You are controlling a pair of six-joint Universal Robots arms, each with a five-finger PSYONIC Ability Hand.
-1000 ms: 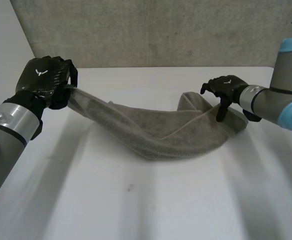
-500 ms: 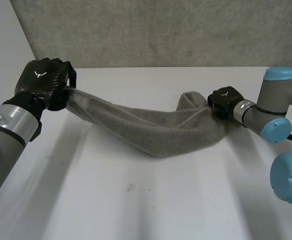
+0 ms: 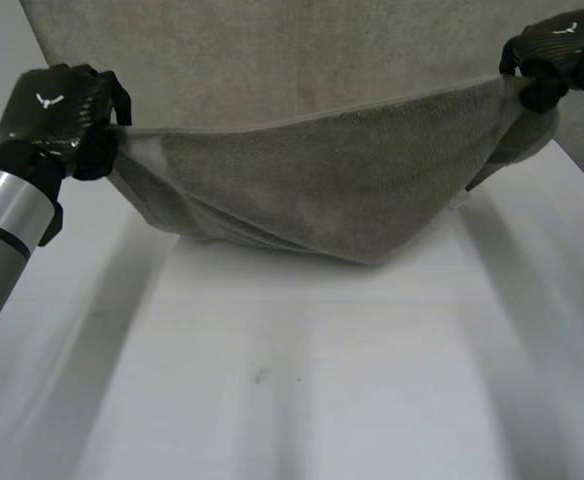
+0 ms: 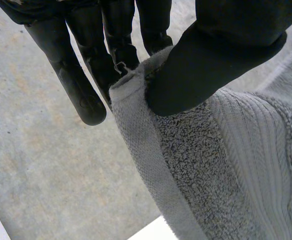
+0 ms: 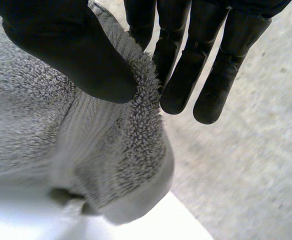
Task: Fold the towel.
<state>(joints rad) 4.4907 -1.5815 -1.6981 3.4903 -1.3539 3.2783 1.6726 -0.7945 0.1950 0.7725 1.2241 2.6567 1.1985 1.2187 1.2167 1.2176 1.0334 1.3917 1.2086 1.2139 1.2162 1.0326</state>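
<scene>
Above the white surface [image 3: 302, 380] the left hand [image 3: 57, 115] and right hand [image 3: 557, 50] each pinch a towel [image 3: 322, 190] corner, stretching it; next, probably lowering it flat to fold.

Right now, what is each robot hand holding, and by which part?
The towel: the left robot hand pinches one end's corner, the right robot hand the opposite end, bunched.
</scene>
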